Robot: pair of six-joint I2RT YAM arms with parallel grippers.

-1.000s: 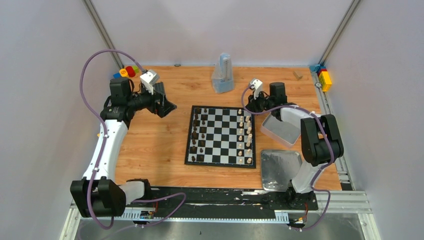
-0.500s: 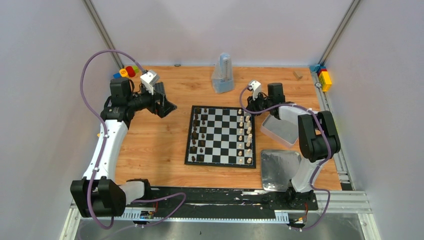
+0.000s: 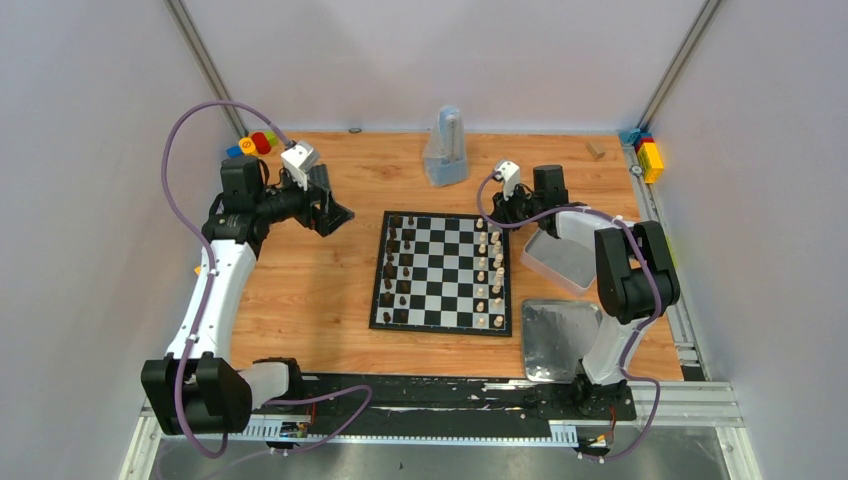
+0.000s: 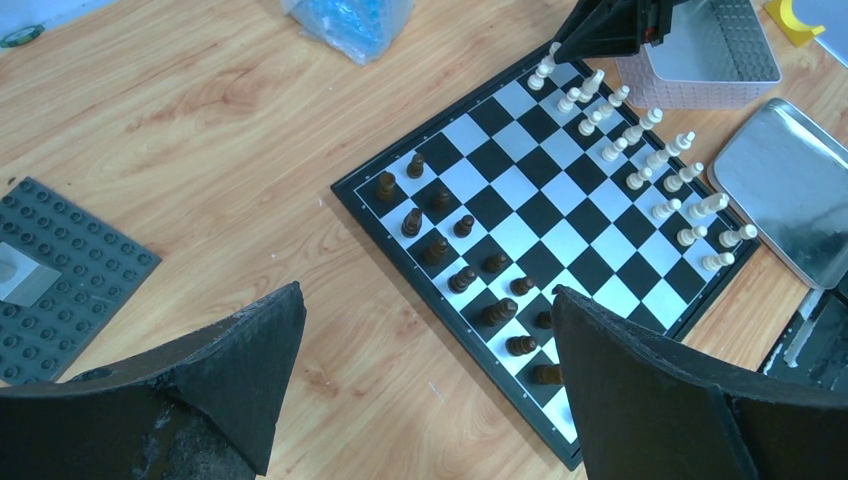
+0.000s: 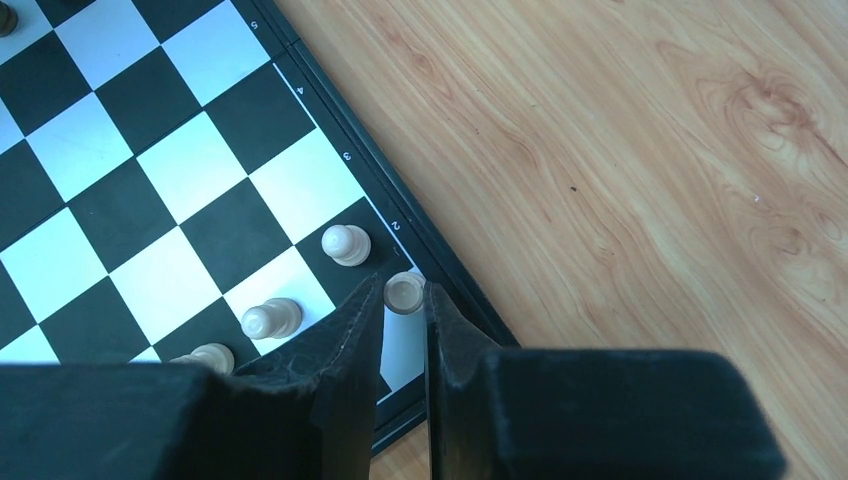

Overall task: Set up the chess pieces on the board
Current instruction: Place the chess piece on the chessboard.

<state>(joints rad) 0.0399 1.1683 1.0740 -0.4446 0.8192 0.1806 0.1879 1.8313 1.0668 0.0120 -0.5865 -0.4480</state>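
The black-and-white board (image 3: pixel 443 272) lies mid-table. Dark chess pieces (image 3: pixel 397 270) fill its two left columns and cream pieces (image 3: pixel 489 275) its two right columns. My right gripper (image 3: pixel 497 215) is low over the board's far right corner. In the right wrist view its fingers (image 5: pixel 405 291) are closed around a cream piece (image 5: pixel 404 293) standing on the corner square, next to two cream pawns (image 5: pixel 346 244). My left gripper (image 3: pixel 335 215) is open and empty, held above bare wood left of the board (image 4: pixel 540 215); its fingers (image 4: pixel 240 350) are wide apart.
A clear plastic container (image 3: pixel 560 258) and a silver tray (image 3: pixel 560 338) sit right of the board. A blue-filled bag (image 3: pixel 446 150) stands behind it. A grey studded baseplate (image 4: pixel 60 280) lies far left. Colourful blocks (image 3: pixel 255 143) sit at the back corners.
My right arm has barely moved, its gripper still at the board's far right corner. The left arm has not moved.
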